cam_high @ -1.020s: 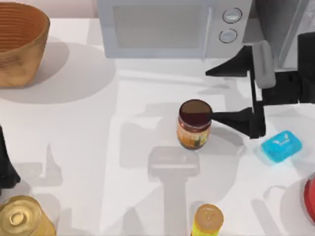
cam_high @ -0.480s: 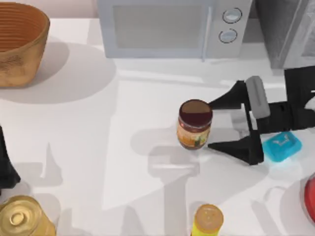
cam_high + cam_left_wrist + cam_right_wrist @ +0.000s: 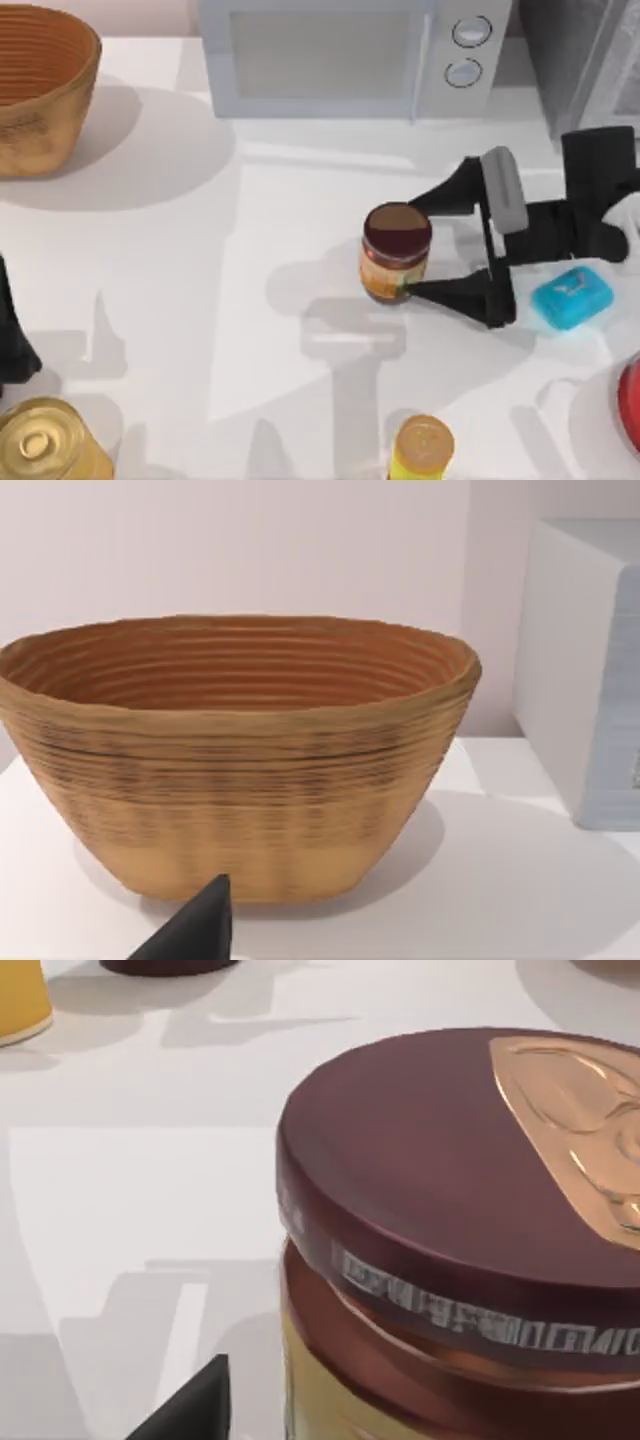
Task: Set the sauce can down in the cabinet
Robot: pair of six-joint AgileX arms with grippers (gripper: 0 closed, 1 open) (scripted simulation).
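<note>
Right end effector (image 3: 422, 246) open astride sauce can (image 3: 395, 252) | cabinet (image 3: 585, 60) cropped

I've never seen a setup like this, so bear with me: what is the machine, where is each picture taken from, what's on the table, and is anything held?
Two AgileX robot arms work at a white table. One camera looks down from above; one rides on each wrist. The right gripper is open, its fingers either side of the sauce can, nothing gripped yet. The left arm is parked at the table's left edge, its camera facing the woven basket. Also there: a microwave, the grey cabinet, a blue soap-like block, a gold tin and a yellow bottle.
</note>
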